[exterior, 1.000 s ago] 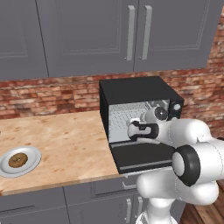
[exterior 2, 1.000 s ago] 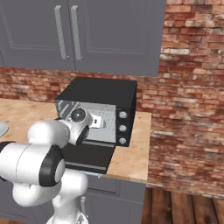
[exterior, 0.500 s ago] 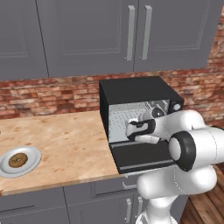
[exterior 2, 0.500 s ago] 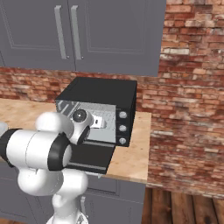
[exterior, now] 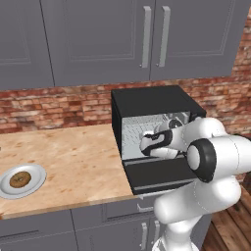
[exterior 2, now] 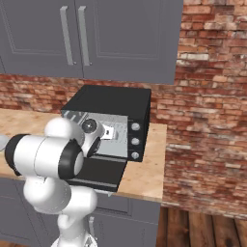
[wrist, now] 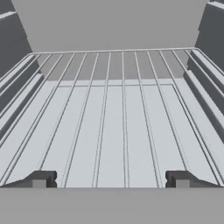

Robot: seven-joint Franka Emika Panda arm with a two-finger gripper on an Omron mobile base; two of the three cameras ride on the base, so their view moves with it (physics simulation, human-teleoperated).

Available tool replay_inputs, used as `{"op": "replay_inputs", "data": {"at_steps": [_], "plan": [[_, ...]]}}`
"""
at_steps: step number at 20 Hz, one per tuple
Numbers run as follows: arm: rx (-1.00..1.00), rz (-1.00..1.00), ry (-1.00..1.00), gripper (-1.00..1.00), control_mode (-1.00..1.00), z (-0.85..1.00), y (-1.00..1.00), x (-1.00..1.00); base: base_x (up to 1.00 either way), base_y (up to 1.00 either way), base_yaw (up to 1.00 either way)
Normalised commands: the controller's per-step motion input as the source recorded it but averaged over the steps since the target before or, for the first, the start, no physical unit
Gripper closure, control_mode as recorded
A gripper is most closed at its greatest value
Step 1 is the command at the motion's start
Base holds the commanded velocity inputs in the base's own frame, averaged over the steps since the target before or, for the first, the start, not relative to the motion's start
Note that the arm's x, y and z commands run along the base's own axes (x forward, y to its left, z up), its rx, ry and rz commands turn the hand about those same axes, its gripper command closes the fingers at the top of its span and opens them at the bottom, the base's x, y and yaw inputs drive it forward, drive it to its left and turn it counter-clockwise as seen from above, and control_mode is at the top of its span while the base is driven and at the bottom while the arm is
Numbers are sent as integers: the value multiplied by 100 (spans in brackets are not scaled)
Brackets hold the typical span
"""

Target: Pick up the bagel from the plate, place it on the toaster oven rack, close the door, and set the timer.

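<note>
Bagel [exterior: 20, 179], a small round brown ring of bread, lies on the round light grey-white plate [exterior: 37, 180] at the left end of the pale wooden counter [exterior: 78, 162] in the left base view, well apart from the black box-shaped toaster oven [exterior: 154, 105]. The oven's flat black door [exterior: 159, 174] hangs folded down and open, and the white arm's hand reaches into the cavity above it.

From the right base view, the same oven shows three round knobs [exterior 2: 134, 141] down its front right side, with a red brick wall [exterior 2: 207, 116] behind.

Along the hand view, the gripper [wrist: 110, 179] stands spread wide with nothing between its dark tips, just over the silvery wire toaster oven rack [wrist: 113, 118].
</note>
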Motion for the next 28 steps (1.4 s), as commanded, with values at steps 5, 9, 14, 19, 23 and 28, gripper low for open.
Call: {"op": "replay_inputs", "data": {"at_steps": [5, 9, 14, 19, 23, 28], "plan": [[-1, -2, 6, -100, -100, -32, 0, -1, 0, 0, 0], [0, -4, 17, -100, -100, -32, 0, -15, 0, 0, 0], [0, -4, 23, -100, -100, -40, 0, -39, 0, 0, 0], [0, -3, 31, -100, -100, -61, 0, -62, 0, 0, 0], [0, -1, 34, -100, -100, -74, 0, -75, 0, 0, 0], [0, 0, 20, -100, -100, -87, 0, -97, 0, 0, 0]]}}
